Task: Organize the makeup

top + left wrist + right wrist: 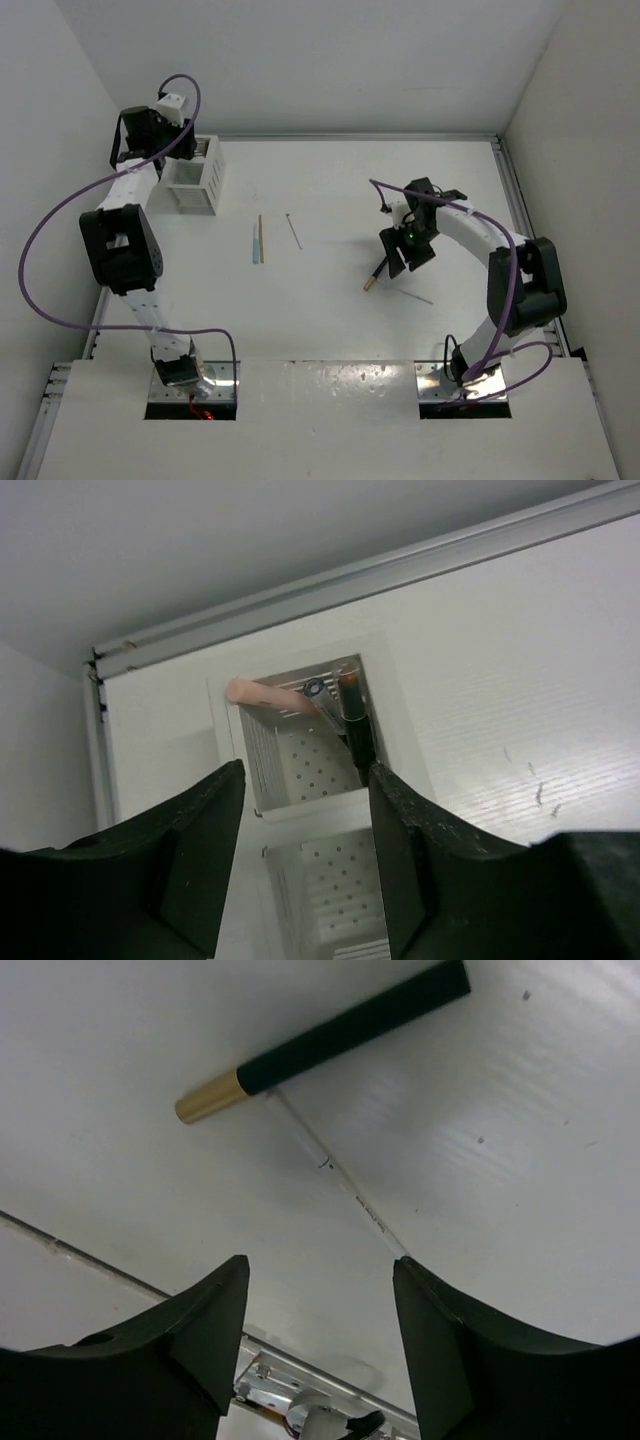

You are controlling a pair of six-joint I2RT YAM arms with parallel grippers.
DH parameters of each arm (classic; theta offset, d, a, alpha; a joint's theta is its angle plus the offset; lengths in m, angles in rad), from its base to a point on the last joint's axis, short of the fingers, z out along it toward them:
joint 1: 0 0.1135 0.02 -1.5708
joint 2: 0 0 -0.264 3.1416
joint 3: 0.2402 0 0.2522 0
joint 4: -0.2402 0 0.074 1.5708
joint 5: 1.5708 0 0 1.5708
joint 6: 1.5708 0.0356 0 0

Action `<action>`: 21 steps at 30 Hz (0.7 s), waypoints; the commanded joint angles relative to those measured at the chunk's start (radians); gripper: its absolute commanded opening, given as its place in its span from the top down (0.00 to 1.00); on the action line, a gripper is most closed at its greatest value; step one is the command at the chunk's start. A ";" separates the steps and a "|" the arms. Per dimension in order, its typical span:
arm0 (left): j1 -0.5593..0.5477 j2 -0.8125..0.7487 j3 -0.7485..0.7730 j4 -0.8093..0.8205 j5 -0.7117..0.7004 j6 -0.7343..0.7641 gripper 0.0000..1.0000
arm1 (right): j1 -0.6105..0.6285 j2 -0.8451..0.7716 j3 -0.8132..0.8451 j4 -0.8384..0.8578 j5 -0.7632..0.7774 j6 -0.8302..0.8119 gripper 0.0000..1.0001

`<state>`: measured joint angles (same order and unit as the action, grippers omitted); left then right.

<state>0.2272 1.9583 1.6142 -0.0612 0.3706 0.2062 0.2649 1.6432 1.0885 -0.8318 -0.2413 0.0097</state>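
Pickup of the thin clear stick looked like the step in hand. The right gripper [408, 248] hung over it with jaws spread and nothing between them. In the top view the black gold-capped stick lay on the table [330, 330] just at the gripper's 7 o'clock. In the wrist view it sat at 12 o'clock of the fingers, not yet between them. The thin clear stick [335, 1170] ran from beside the gold cap toward 5 o'clock; whether its end touched the black barrel or tucked under it, I couldn't tell.

To do this well, I judged, the gripper should shift toward 12 o'clock in its own view and straddle the thin clear stick crosswise. It should close on the thin stick, away from the black one, lest both lift together.

The left gripper [305, 780] was parted and empty above the white rack [190, 200], at the table's 10 o'clock, where a pink stick [265, 694] and another black stick [355, 730] appeared to share one compartment. A pale blue stick [255, 245] and a tan stick [261, 238] lay at the rack's 4 o'clock.
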 commanded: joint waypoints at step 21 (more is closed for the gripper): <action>0.004 -0.467 -0.230 -0.227 0.082 0.045 0.42 | 0.051 0.210 -0.076 0.034 0.240 0.067 0.67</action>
<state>0.2165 1.5681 1.3834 -0.3058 0.4347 0.2680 0.3161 1.8385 1.0042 -0.8280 -0.0158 0.0391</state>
